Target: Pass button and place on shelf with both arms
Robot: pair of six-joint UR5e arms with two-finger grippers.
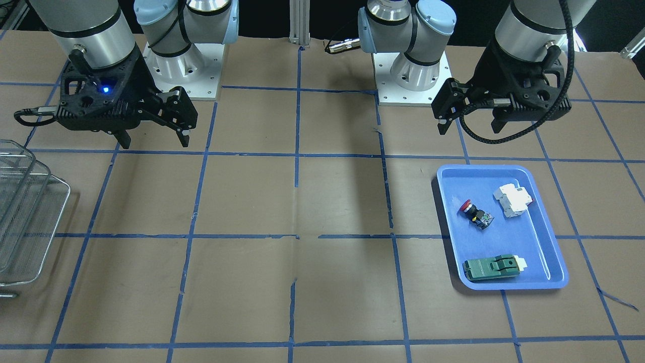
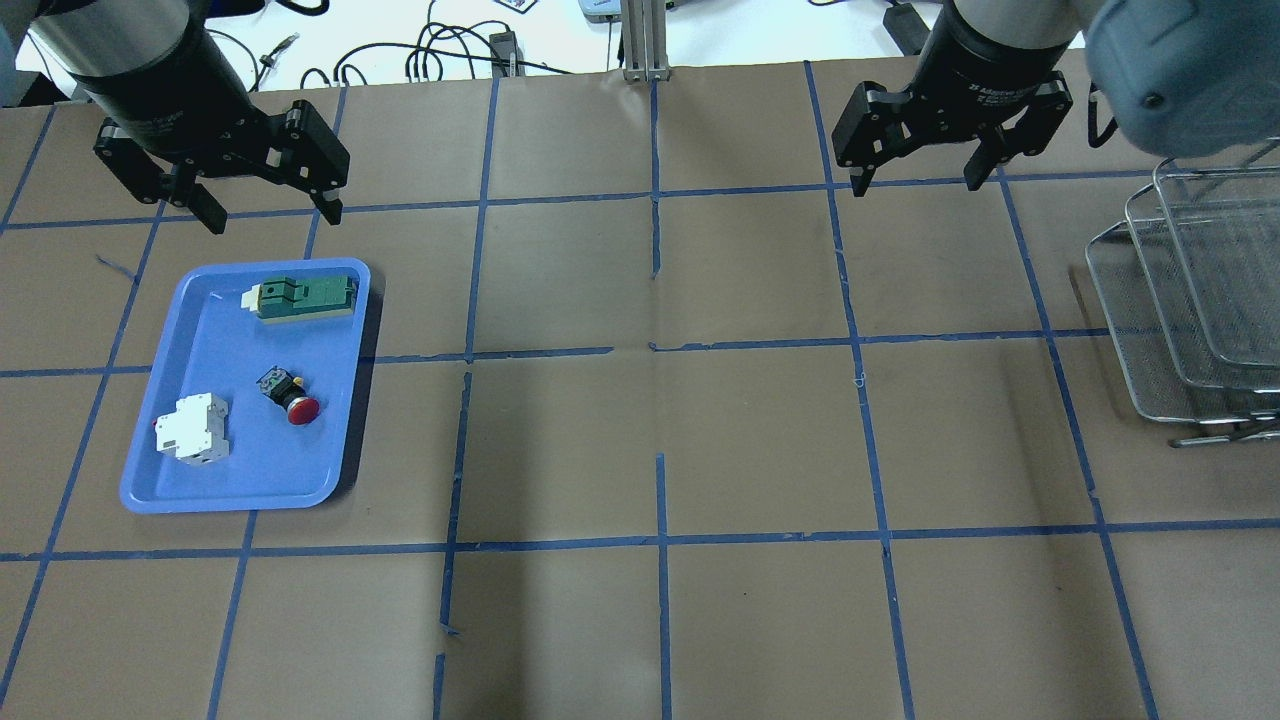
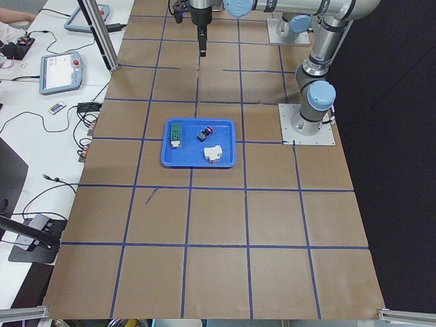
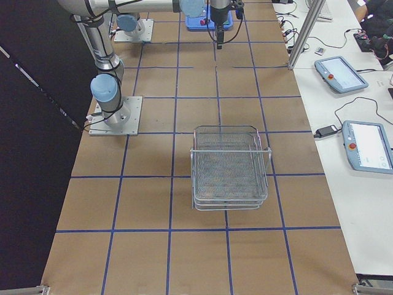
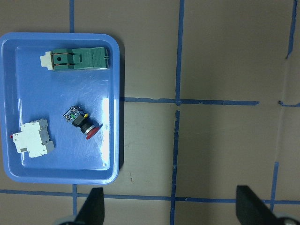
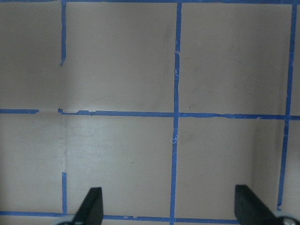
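The red-capped button point(image 2: 290, 395) lies on its side in the blue tray point(image 2: 150, 495), with nothing holding it. It also shows in the front view point(image 1: 475, 212) and the left wrist view point(image 5: 82, 123). My left gripper point(image 2: 275, 220) hangs open and empty above the table, just beyond the tray's far edge; in the front view point(image 1: 470, 128) it is on the right. My right gripper point(image 2: 917, 185) is open and empty, high over bare table; it also shows in the front view point(image 1: 154, 142). The wire-mesh shelf point(image 2: 1180, 330) stands at the table's right end, apart from both grippers.
A white breaker block point(image 2: 192, 430) and a flat dark-green module point(image 2: 305, 298) share the tray with the button. Blue tape lines grid the brown table. The shelf also shows in the front view point(image 1: 25, 222) and the right side view point(image 4: 230, 166).
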